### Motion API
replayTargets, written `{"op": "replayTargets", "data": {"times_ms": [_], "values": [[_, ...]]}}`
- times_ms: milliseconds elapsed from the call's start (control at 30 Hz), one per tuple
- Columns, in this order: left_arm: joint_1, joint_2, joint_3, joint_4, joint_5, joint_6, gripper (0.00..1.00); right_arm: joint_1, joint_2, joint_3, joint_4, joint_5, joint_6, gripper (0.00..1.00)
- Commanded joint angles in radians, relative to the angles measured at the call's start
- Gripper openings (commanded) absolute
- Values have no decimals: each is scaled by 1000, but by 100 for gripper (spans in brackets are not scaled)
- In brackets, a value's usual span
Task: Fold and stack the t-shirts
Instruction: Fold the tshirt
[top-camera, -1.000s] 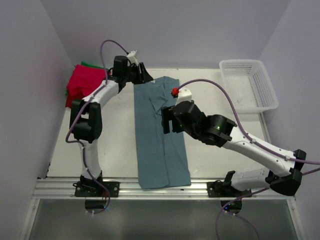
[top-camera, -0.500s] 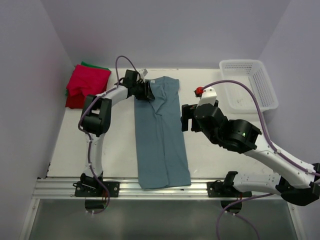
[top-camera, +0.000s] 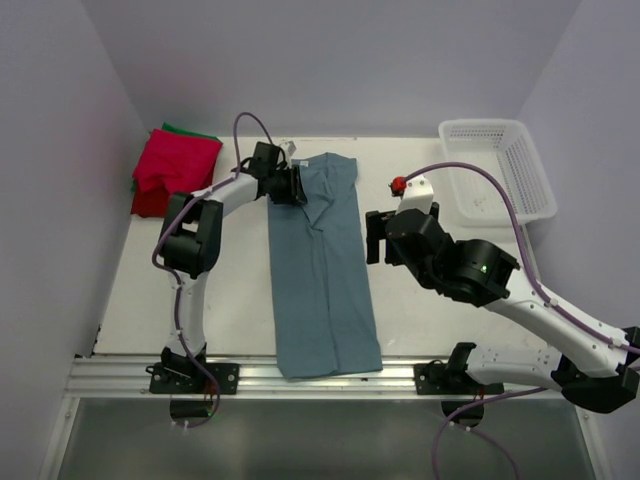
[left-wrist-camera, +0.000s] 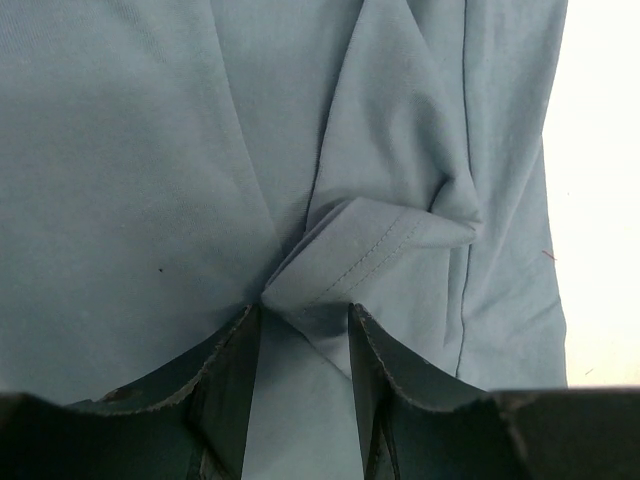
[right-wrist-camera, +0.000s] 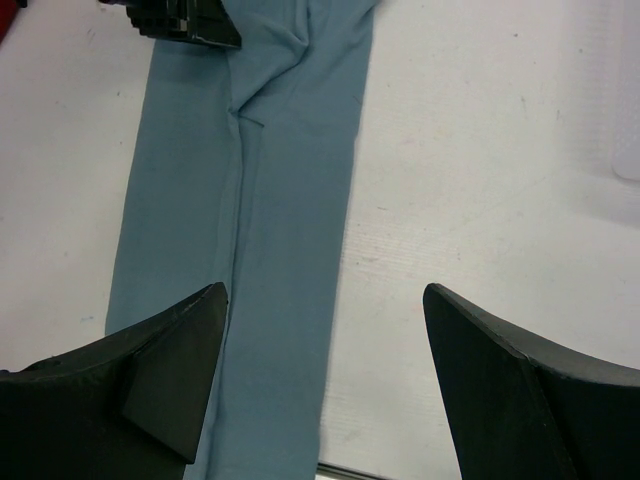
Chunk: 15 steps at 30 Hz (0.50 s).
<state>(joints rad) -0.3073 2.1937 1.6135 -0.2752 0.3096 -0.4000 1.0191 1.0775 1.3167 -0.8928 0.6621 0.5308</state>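
Observation:
The dusty blue-grey t-shirt lies folded into a long strip down the middle of the table; it also shows in the left wrist view and the right wrist view. My left gripper is low over its far left corner. Its jaws stand a little apart, astride a bunched sleeve hem. My right gripper hangs wide open and empty over the shirt's right edge. Folded red t-shirts lie stacked at the far left, with a green one showing under them.
A white mesh basket stands at the far right. Bare white table lies right of the shirt. A metal rail runs along the near edge by the arm bases.
My left gripper has come down from the far table edge onto the shirt's far left corner. My right gripper has drawn back off the shirt to its right side.

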Motion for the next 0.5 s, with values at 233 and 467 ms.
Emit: {"op": "replayTargets", "data": {"times_ms": [233, 467], "values": [[-6, -25, -79, 134, 159, -42, 41, -16, -10, -4, 0, 36, 1, 80], [-27, -55, -159, 392, 298, -91, 15, -16, -28, -39, 15, 34, 12, 45]]}}
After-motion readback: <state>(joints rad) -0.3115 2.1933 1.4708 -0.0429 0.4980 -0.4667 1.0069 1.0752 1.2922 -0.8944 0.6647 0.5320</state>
